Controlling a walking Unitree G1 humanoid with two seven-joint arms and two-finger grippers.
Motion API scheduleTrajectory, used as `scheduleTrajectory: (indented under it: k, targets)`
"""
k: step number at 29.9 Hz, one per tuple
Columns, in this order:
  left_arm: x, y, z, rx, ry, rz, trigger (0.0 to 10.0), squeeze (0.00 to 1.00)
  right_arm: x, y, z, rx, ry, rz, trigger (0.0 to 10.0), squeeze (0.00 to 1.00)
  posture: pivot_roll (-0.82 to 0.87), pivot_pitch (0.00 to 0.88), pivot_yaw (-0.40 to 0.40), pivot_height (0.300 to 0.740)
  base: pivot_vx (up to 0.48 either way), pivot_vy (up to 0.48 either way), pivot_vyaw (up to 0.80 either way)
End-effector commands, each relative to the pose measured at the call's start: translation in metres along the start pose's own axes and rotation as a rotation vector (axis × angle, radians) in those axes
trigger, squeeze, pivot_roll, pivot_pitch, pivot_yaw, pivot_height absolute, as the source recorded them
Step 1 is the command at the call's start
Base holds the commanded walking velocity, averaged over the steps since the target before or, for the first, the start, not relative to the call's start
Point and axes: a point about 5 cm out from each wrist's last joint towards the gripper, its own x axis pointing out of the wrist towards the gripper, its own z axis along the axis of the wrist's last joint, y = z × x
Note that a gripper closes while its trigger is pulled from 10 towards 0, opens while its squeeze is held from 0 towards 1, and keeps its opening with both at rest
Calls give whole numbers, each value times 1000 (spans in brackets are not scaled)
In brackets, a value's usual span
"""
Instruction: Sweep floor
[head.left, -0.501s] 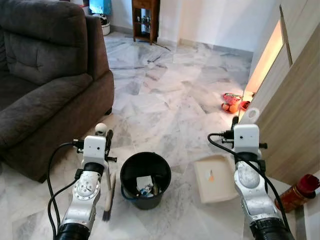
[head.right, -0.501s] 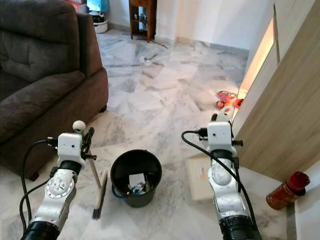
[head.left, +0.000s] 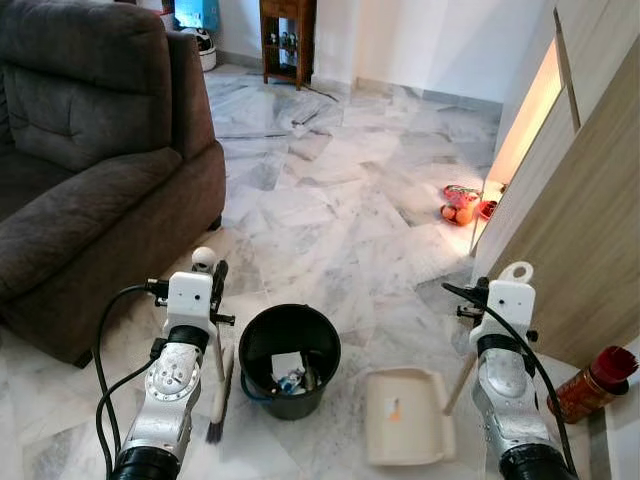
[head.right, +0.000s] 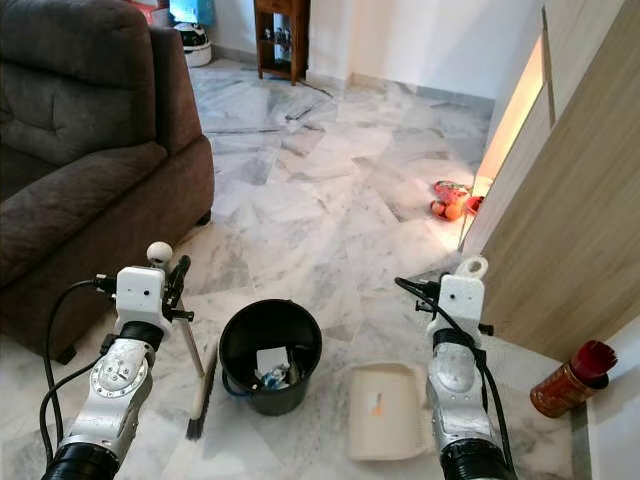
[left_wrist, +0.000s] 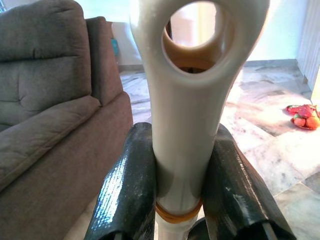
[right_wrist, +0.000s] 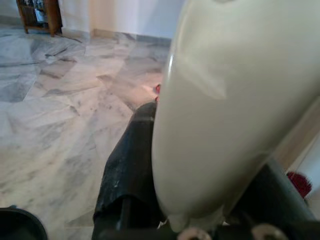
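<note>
My left gripper (head.left: 215, 272) is shut on the cream handle of an upright brush (head.left: 221, 372), whose bristles rest on the marble floor left of a black bucket (head.left: 290, 325). White paper and small litter (head.left: 290, 374) lie inside the bucket. On the right, my right gripper (head.left: 484, 291) is shut on the sloping handle of a cream dustpan (head.left: 420, 432), which lies flat on the floor right of the bucket with a small orange bit in it. In the left wrist view the ringed brush handle (left_wrist: 186, 100) is pinched between both black fingers (left_wrist: 127, 185). The dustpan handle (right_wrist: 225, 110) crosses close before the right wrist camera.
A dark grey sofa (head.left: 90, 160) stands close on my left. A wooden cabinet wall (head.left: 585, 230) runs along the right, with a red bottle (head.left: 596, 384) at its foot and red and orange items (head.left: 462, 206) farther along it. A wooden shelf (head.left: 290, 40) stands far back.
My right arm has drawn back and down, pulling the dustpan nearer to me and closer to the bucket. The left arm and brush have stayed put.
</note>
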Motion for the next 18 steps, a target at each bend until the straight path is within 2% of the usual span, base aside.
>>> scheduleTrajectory:
  k: [1, 18]
  targets:
    - [1, -1, 7, -2, -34, -9, 10000, 0, 6, 3, 12, 52, -59, 7, 10000, 0, -4, 0, -34, 740, 0, 0, 0]
    - [-2, -2, 5, -16, -28, -27, 10000, 0, 4, 7, 2, 82, -33, 38, 10000, 0, -2, 0, -31, 740, 0, 0, 0]
